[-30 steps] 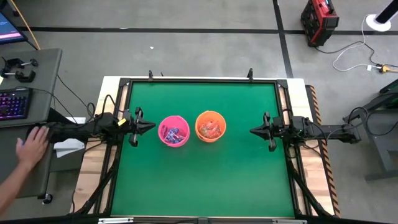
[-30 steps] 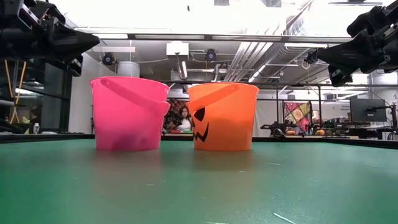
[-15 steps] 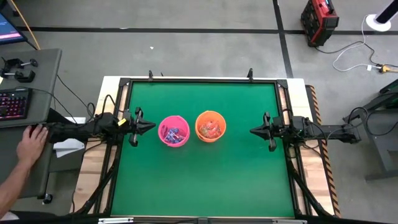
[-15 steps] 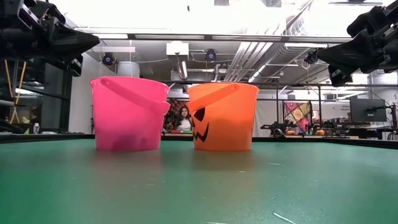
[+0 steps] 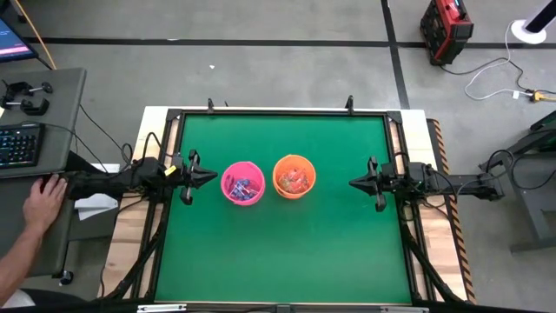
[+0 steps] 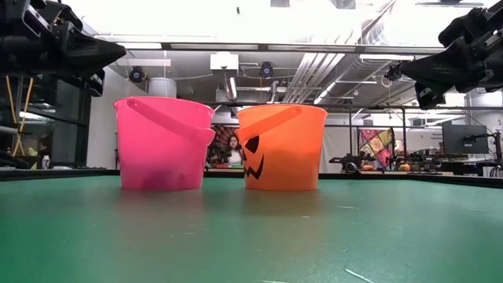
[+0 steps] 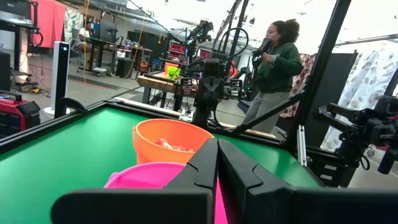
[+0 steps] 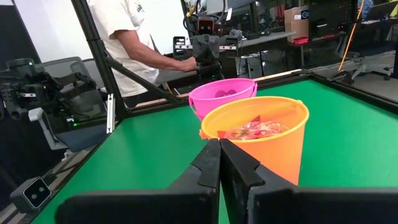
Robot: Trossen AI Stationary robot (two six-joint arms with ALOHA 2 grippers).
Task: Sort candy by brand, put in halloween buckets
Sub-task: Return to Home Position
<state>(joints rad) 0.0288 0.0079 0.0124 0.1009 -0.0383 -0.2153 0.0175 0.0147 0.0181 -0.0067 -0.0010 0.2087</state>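
Note:
Two buckets stand upright side by side on their bases mid-table: a pink bucket (image 5: 242,183) (image 6: 163,143) on the left, holding blue and purple candy, and an orange bucket (image 5: 294,176) (image 6: 281,146) with a dark face mark, holding red-and-clear pieces (image 8: 254,130). My left gripper (image 5: 214,175) (image 7: 217,144) hovers shut above the table left of the pink bucket, pointing at it. My right gripper (image 5: 353,183) (image 8: 219,145) hovers shut to the right of the orange bucket, pointing at it. Neither touches anything.
The green mat (image 5: 278,243) lies bare around the buckets, framed by a black rail (image 5: 278,113). A person's hand (image 5: 42,200) rests on a side desk left of the table, near a keyboard (image 5: 19,143). People stand in the room beyond the table.
Both arms and both buckets have kept still. The person's hand at the left desk has moved a little toward the keyboard.

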